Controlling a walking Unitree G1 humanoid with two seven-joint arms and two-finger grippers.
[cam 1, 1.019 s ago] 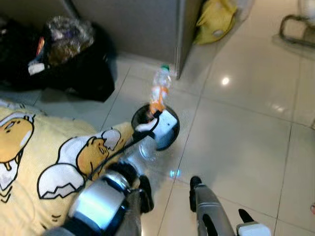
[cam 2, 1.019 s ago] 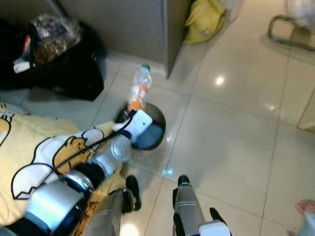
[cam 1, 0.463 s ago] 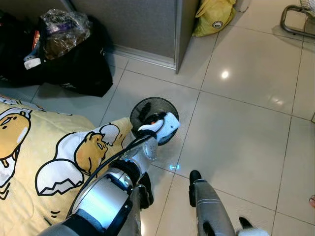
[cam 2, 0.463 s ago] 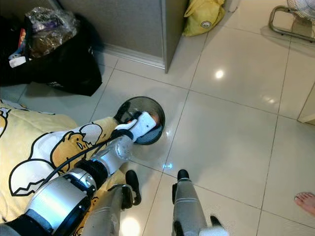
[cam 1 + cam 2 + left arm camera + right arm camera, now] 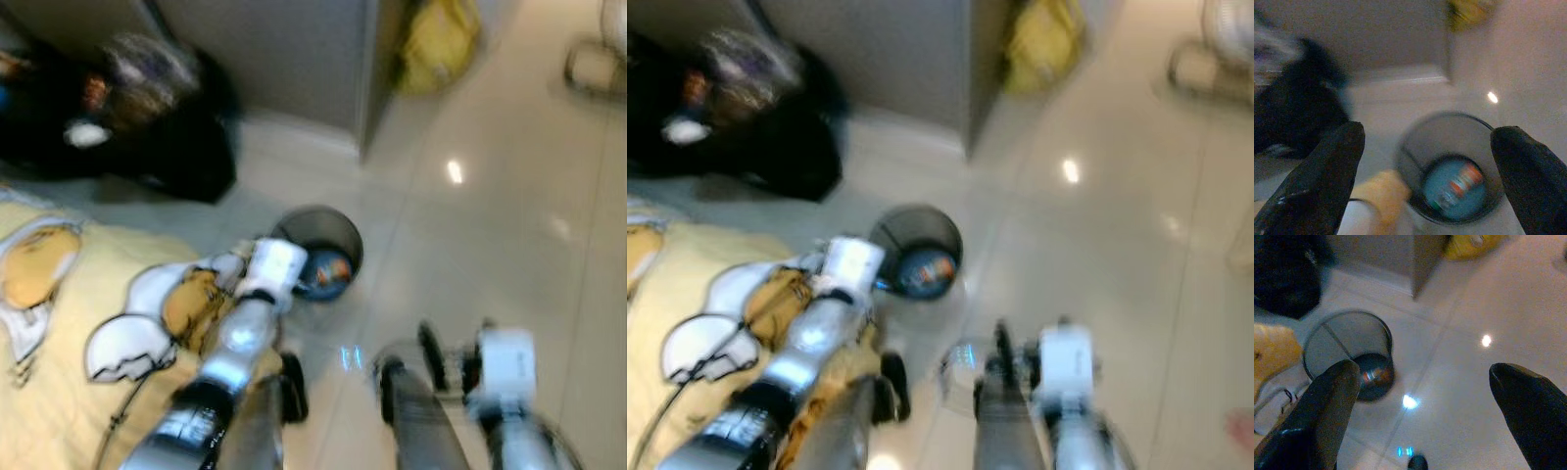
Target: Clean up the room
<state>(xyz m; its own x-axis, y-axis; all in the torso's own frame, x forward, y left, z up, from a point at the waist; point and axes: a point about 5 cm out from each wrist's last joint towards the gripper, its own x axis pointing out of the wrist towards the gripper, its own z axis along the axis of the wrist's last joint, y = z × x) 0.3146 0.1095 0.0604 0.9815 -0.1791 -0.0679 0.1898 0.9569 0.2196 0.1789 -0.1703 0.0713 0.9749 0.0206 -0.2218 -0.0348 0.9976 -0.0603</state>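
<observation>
lying in the mesh bin [image 5: 1449,161], the plastic bottle [image 5: 1459,188] looks light, crushable and slick; its middle seems the best hold. both the left tool [image 5: 1430,161] and right tool [image 5: 1425,401] are spread wide, holding nothing.

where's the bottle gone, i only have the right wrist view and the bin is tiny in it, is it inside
Observer: Yes. In the left wrist view the bottle lies at the bottom of the mesh bin, orange label showing.
Operator: is the left gripper holding anything
Observer: No. The left gripper is open and empty, its fingers spread wide above the bin.
Operator: whats next to the bin on that side
Observer: In the head view a yellow cartoon blanket lies on the robot's left of the bin, with a black bag beyond it by the grey wall.
</observation>
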